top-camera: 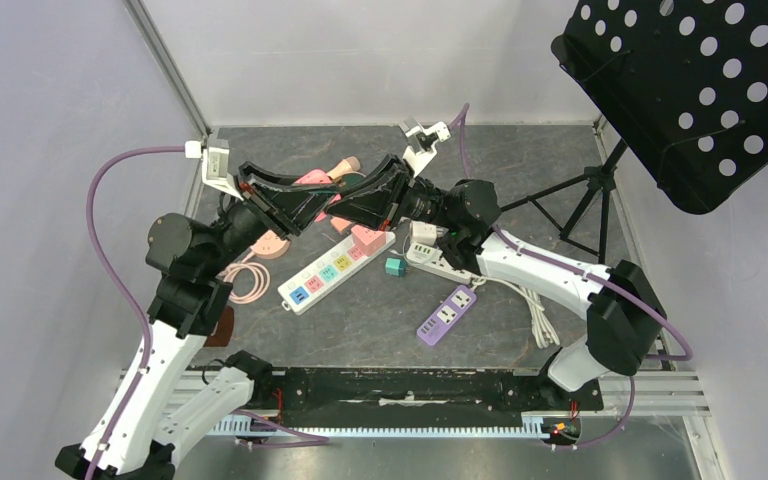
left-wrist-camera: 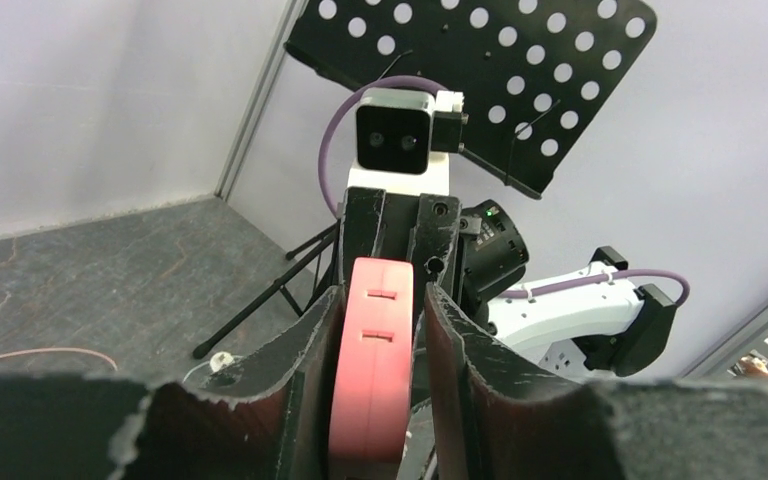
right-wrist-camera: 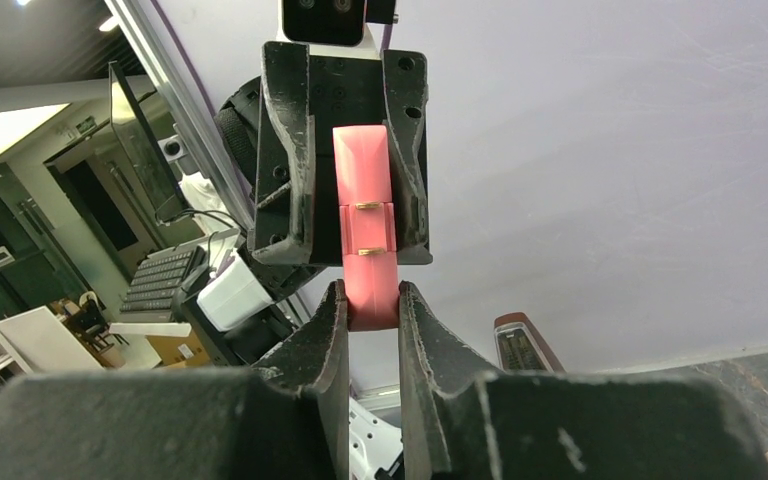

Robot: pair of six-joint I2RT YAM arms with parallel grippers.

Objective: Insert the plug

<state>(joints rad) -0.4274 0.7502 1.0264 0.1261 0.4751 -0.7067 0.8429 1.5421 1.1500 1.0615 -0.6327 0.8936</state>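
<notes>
Meeting tip to tip in the air above the tabletop (top-camera: 520,170), the left claw (top-camera: 322,205) and the right claw (top-camera: 342,205) almost hide what they carry when seen from the top camera; only a small red spot shows between them.

The wrist cameras show more. The left claw is still closing around a pink plug, which sits upright between its fingers (left-wrist-camera: 305,350) with 2 slots facing the camera. Directly beyond this plug stands the right claw, which holds it too.

From the right wrist, the right claw is closed tight on the same pink plug (right-wrist-camera: 370,300). Straight ahead of its tips the plug reaches between the left claw's fingers in 1 piece. 2 small brass strips show on it.

Only the top camera shows what lies below the claws: a white power strip (top-camera: 335,268) with coloured outlets, a teal cube (top-camera: 394,266) beside it, and a purple power strip (top-camera: 447,313) nearer the arm bases. A black perforated stand (top-camera: 690,90) rises behind the right claw.
</notes>
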